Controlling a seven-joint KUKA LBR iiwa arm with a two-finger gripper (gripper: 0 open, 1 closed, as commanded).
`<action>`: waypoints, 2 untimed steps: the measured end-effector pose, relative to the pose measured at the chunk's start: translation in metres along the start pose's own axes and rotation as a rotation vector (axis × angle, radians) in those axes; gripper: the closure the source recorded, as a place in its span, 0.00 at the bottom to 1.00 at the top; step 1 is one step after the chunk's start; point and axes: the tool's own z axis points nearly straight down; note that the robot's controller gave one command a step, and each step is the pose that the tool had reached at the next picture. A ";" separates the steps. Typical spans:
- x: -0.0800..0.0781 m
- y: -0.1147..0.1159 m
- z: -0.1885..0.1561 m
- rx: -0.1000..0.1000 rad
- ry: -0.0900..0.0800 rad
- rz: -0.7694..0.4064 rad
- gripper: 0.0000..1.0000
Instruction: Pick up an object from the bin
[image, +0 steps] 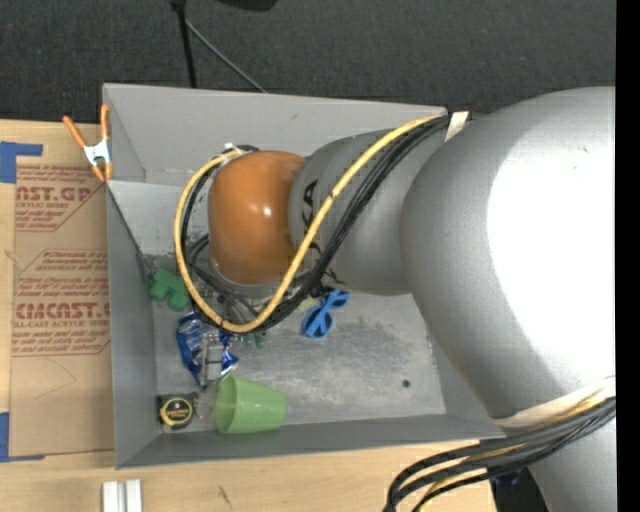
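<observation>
The arm's wrist, under its rounded orange cover (250, 215), sits low in the grey metal bin (375, 355), over the bin's left half. The gripper (226, 308) is largely masked by that cover and by the looped yellow and black cables (182, 230), so it cannot be told whether it is spread or closed, and nothing can be said to be held.

Three things are found nearest to it. A crumpled blue foil wrapper (192, 345) lies just below and left of the wrist. A small green plastic piece (165, 288) rests against the left wall. A blue looped plastic piece (324, 313) lies at the wrist's right. Nearer the front corner are a light green plastic cup (250, 406), lying on its side, and a small round black-and-yellow tape measure (175, 411).

The task is judged to be at the reaching stage (no object appears raised off the floor). No grasp is confirmed, and the lift out of the bin is left to be done.
</observation>
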 end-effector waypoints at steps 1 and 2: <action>-0.025 0.005 0.043 -0.002 -0.005 0.162 0.00; -0.008 -0.046 0.044 0.003 0.003 0.241 0.00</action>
